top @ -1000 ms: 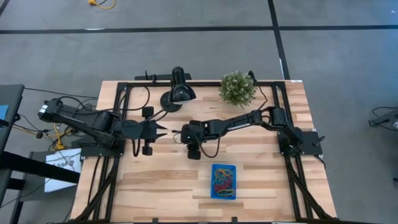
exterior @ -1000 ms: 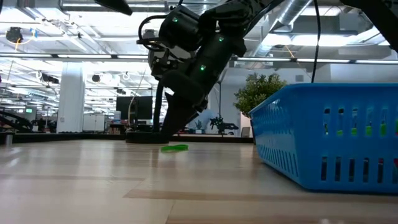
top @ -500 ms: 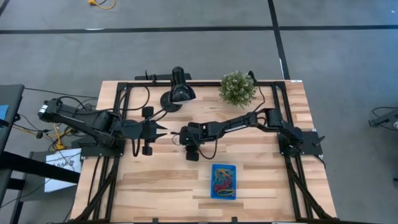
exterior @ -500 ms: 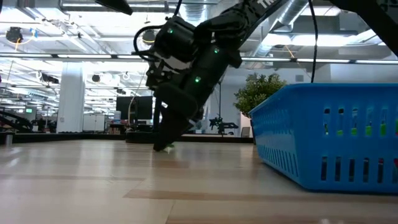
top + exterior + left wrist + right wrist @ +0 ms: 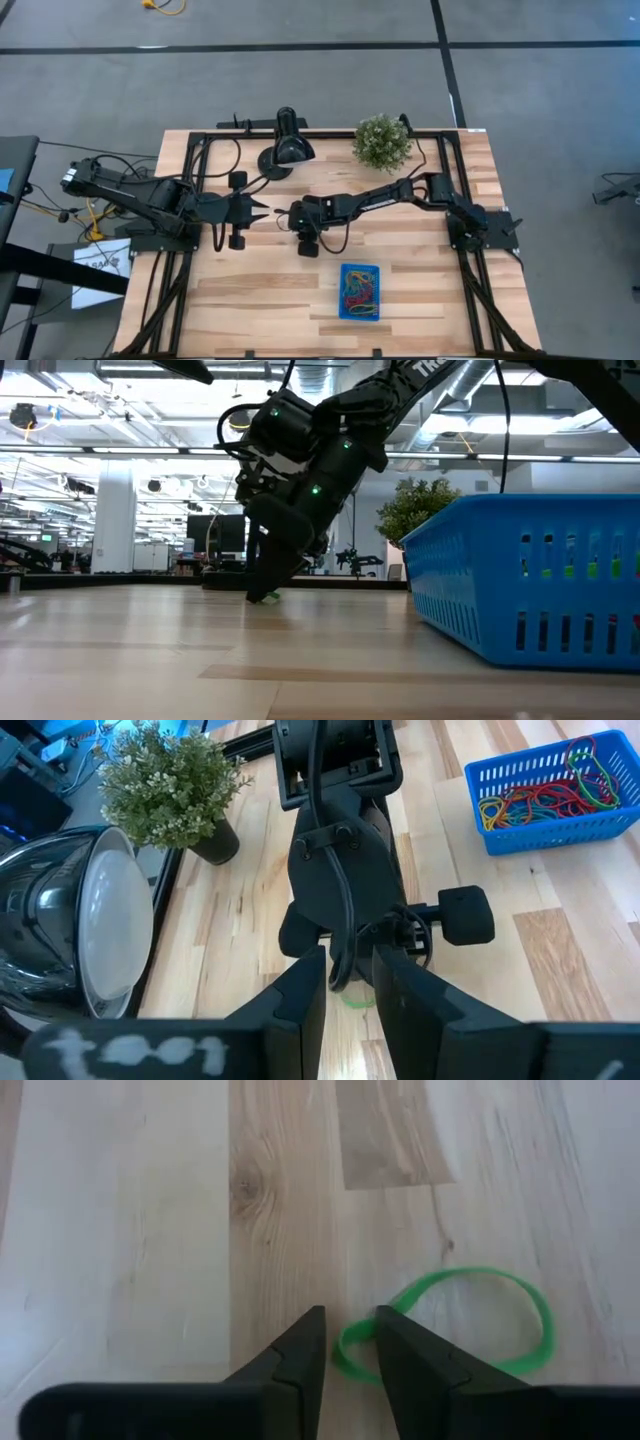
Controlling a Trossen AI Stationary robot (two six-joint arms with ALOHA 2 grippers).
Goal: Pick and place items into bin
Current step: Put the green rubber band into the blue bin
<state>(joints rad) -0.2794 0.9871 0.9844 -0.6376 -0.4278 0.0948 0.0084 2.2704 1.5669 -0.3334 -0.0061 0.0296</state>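
Right hand [image 5: 348, 1342] is down at the surface [image 5: 130, 1230], its fingers narrowed around one end of a green rubber band [image 5: 500, 1305] that lies flat on the wood. Left hand [image 5: 262, 213] hovers well above the table to the left, slightly open and empty. Nearer the front edge, the blue bin [image 5: 359, 291] holds a tangle of colored bands [image 5: 545, 795].

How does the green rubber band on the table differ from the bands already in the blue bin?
The green rubber band lies alone on the bare wooden table, right at the right gripper; the bands in the bin sit inside the blue bin.
The green band is one open loop; the binned bands are a tangled pile.
It is a single colour; the pile mixes red, yellow, green and orange.
All are thin, limp loops.
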